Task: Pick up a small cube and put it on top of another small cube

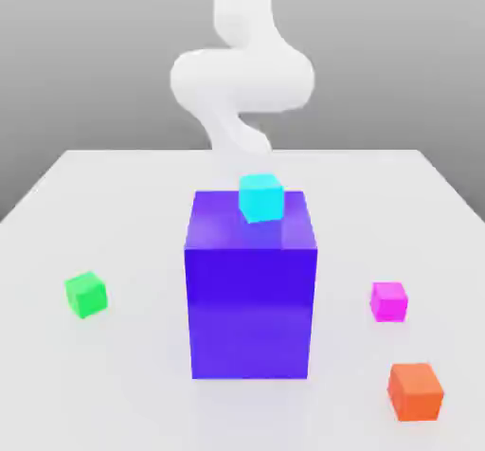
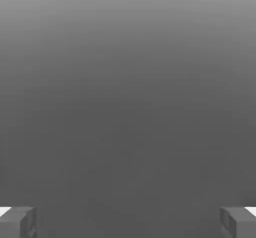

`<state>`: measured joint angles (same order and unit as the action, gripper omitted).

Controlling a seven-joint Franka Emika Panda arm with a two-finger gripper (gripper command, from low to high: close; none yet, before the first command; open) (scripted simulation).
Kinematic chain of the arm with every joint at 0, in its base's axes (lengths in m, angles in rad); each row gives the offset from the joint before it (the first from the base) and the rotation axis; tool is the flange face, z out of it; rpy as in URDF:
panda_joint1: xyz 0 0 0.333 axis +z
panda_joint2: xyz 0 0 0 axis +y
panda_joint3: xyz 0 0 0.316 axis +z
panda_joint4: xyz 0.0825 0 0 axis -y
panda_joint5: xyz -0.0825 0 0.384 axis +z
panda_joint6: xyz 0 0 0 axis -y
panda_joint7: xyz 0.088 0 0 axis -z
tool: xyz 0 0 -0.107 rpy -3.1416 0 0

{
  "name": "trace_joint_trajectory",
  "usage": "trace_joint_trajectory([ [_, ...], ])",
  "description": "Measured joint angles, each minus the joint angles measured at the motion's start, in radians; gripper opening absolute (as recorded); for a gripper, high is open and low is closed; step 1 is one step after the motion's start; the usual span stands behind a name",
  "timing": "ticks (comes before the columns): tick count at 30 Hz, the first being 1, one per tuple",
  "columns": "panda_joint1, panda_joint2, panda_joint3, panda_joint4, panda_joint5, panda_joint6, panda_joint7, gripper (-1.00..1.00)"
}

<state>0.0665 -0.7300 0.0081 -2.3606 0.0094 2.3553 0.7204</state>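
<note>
Orange cube (image 1: 415, 391): nearest the camera, on the white worktop (image 1: 114, 373) toward the exterior view's right, resting flat, apart from everything else.
Magenta cube (image 1: 388, 301): a little farther back than the orange one, also on the exterior view's right, sitting on the worktop near the big block but not touching it.
Green cube (image 1: 86, 294): on the worktop at the exterior view's left, about as far back as the magenta cube, well apart from it with the big block between them.
Blue-violet block (image 1: 251, 288): large, standing upright at the middle of the worktop.
Cyan cube (image 1: 260, 197): on top of the blue-violet block, turned slightly askew.
Arm (image 1: 242, 80): white, behind the block, farthest back.
End effector (image 2: 128, 222): in the hand view its two grey fingertips (image 2: 20, 222) stand wide apart with nothing between them.
</note>
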Motion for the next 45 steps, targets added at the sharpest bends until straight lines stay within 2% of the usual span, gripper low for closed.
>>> trace_joint_trajectory([
  [12, 0.375, 0.416, 0.069, -0.332, 0.041, 0.318, -0.45, 0.0],
  [19, 0.55, 0.672, 0.168, -0.53, 0.022, 0.512, -0.689, 0.0],
  [21, 0.567, 0.744, 0.167, -0.541, -0.027, 0.569, -0.679, 0.0],
  [24, 0.607, 0.853, 0.101, -0.527, -0.112, 0.655, -0.626, 0.0],
  [27, 0.676, 0.962, 0.023, -0.507, -0.148, 0.744, -0.599, 0.0],
  [28, 0.692, 0.987, 0.008, -0.503, -0.15, 0.765, -0.596, -1.0],
  [35, 0.694, 0.989, 0.005, -0.502, -0.154, 0.765, -0.593, -1.0],
  [41, 0.639, 0.795, 0.087, -0.54, -0.05, 0.609, -0.671, -1.0],
  [45, 0.638, 0.698, 0.066, -0.534, -0.019, 0.545, -0.675, -1.0],
])
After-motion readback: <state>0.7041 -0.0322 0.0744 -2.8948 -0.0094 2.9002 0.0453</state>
